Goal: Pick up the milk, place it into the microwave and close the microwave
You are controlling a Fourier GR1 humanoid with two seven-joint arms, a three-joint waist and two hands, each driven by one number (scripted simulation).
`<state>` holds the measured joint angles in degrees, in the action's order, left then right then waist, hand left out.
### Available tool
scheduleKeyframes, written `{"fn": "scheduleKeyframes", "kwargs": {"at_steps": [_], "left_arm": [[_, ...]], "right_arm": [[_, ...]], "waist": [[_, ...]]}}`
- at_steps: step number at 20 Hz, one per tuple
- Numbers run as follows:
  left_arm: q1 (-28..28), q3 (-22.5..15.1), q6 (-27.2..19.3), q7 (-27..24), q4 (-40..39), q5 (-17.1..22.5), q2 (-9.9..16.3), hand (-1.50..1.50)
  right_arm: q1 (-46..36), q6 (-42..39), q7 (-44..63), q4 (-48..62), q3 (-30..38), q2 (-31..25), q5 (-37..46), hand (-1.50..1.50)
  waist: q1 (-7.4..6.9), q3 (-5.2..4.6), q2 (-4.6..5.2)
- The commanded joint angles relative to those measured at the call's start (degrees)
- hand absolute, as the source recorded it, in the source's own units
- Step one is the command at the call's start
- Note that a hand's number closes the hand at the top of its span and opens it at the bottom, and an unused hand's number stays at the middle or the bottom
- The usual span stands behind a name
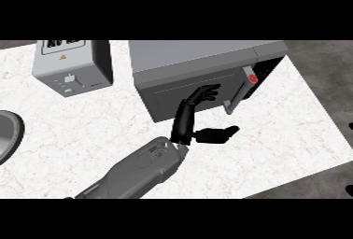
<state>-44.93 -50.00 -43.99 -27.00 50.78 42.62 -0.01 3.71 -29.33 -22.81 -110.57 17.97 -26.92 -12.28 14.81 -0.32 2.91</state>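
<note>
Pressing the microwave (207,65) door (189,95), the left hand (195,116) has bent fingers, holding nothing. No milk shows. The door looks rigid; push its face.

White marble-look counter top (276,140) with faint reddish veins fills most of the view. Dark grey mottled floor (324,60) shows past its right edge, at the lower right corner and in a strip at the top left. Grey boxy appliance (72,65) with a warning label stands on the counter's back left. Curved metal rim (14,135) at the left edge, partly cut off.
</note>
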Motion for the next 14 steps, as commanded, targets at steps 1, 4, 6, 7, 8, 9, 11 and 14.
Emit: {"fn": "scheduleKeyframes", "kwargs": {"at_steps": [1, 4, 6, 7, 8, 9, 11, 14], "left_arm": [[-3.8, 4.0, -2.3, -0.8, -1.9, 3.6, 0.0, -1.50], [-3.5, 3.8, -3.1, -2.2, -1.3, 5.6, 0.0, -1.50], [-4.6, 4.4, -3.5, -2.1, -1.4, 6.8, 0.0, -1.50], [-3.9, 4.0, -3.2, -3.0, -1.4, 7.3, 0.0, -1.50], [-4.6, 4.1, -3.5, -2.9, -1.6, 7.8, 0.0, -1.50], [-4.7, 3.6, -3.6, -3.5, -1.4, 8.1, 0.0, -1.50], [-4.5, 4.1, -3.3, -4.2, -2.4, 9.1, 0.0, -1.50], [-5.9, 3.6, -3.4, -3.7, -2.3, 10.4, 0.0, -1.50]], "right_arm": [[-2.4, 1.7, -0.6, -0.9, 2.7, -3.0, 4.2, 1.50], [-4.6, 2.4, -0.6, -0.8, 3.7, -4.1, 4.5, 1.50], [-5.5, 2.3, -0.5, -0.7, 3.4, -4.9, 5.0, 1.50], [-6.1, 3.2, -0.5, 0.5, 3.8, -4.7, 5.7, 1.50], [-6.1, 3.2, -0.3, 0.2, 2.8, -4.4, 6.2, 1.50], [-7.5, 3.5, 0.1, 0.1, 3.2, -4.9, 5.9, 1.50], [-7.6, 3.5, 0.0, 0.8, 3.9, -5.4, 6.0, 1.50], [-9.1, 3.8, 0.5, 1.7, 3.3, -5.7, 6.4, 1.50]], "waist": [[0.53, -0.07, 0.73], [0.55, -0.07, 1.01], [0.56, -0.07, 1.31], [-0.18, 0.01, 1.65], [-0.19, 0.02, 1.81], [-0.60, -0.03, 1.59], [-0.39, 0.01, 1.75], [-0.55, 0.06, 2.03]]}}
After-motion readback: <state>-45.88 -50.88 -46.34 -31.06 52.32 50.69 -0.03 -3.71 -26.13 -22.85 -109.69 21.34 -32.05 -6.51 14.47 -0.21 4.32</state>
